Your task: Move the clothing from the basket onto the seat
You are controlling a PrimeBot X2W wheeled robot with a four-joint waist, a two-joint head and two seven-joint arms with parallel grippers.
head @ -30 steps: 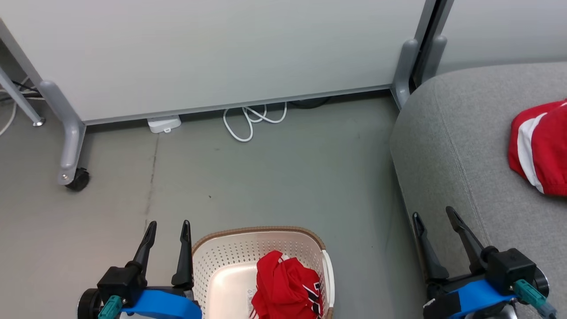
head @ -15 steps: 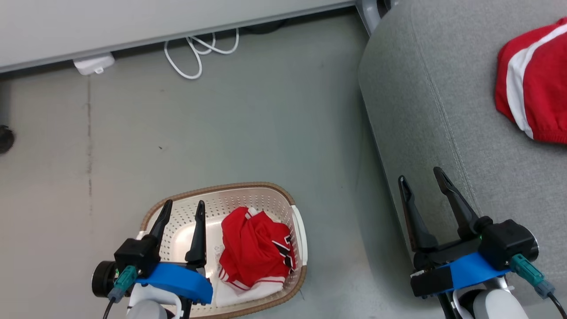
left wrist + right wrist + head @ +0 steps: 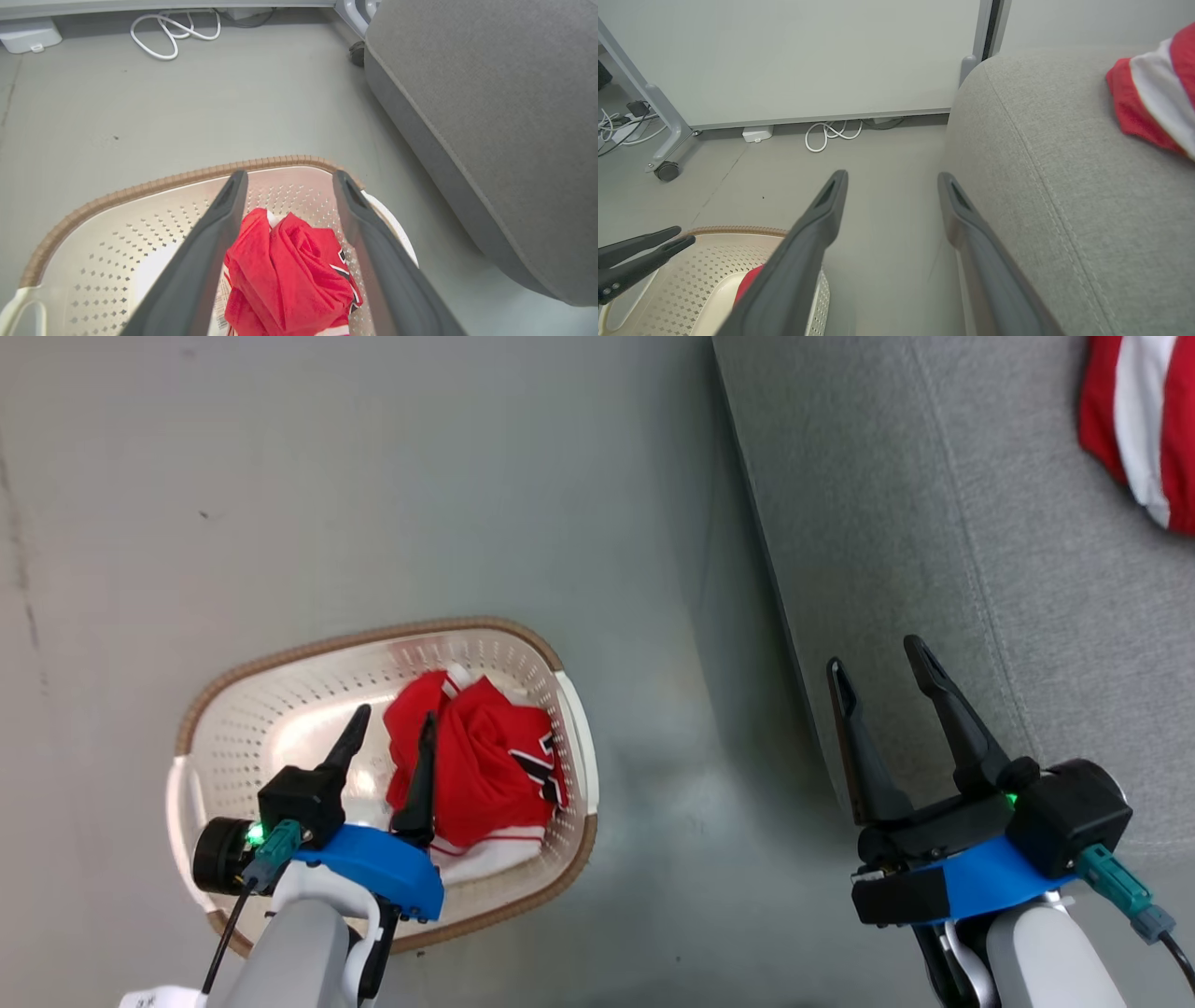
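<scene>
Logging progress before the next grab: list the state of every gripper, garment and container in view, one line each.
left gripper: open, empty, over the basket
right gripper: open, empty, at the sofa's edge
basket: upright on the floor, one garment inside
lettered red garment: crumpled in the basket
striped red garment: lying on the sofa
sofa: holds one garment
</scene>
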